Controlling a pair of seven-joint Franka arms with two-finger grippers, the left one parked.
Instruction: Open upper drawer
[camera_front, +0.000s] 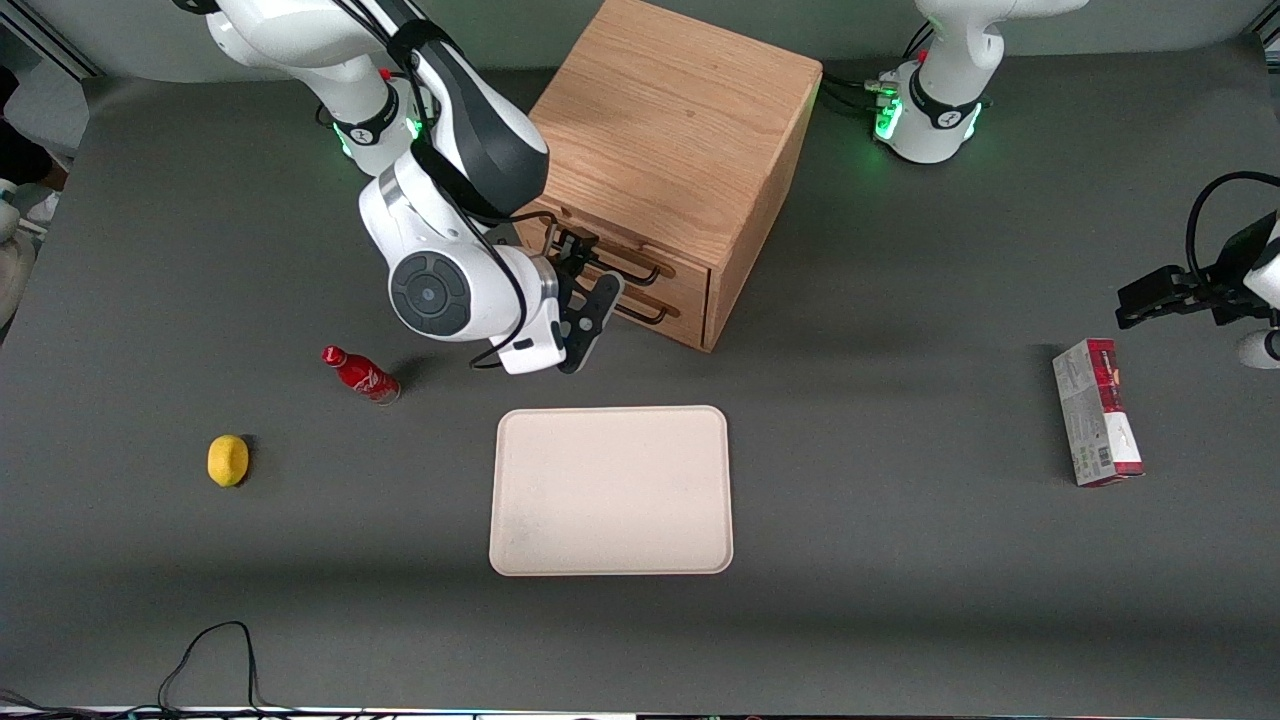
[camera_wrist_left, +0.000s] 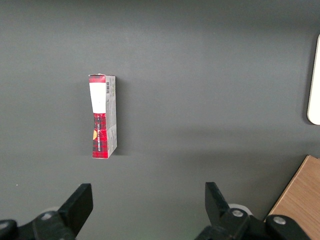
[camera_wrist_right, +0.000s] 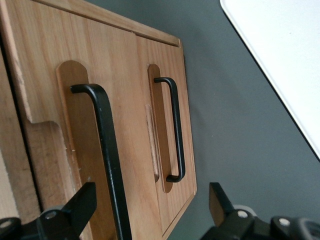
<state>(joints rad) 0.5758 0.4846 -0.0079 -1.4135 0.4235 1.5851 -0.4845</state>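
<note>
Now my open black two-finger gripper (camera_wrist_right: 150, 210) straddles the light-oak upper drawer's (camera_wrist_right: 55, 145) black wire bar handle (camera_wrist_right: 107, 150), fingers crosswise to its length.

gripper (camera_front: 590, 300) in front of upper drawer (camera_front: 600, 255) | tray (camera_front: 612, 490) nearer camera

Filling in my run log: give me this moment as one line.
phase: approach | end effector: open, at upper drawer handle, not gripping | upper drawer: closed
</note>
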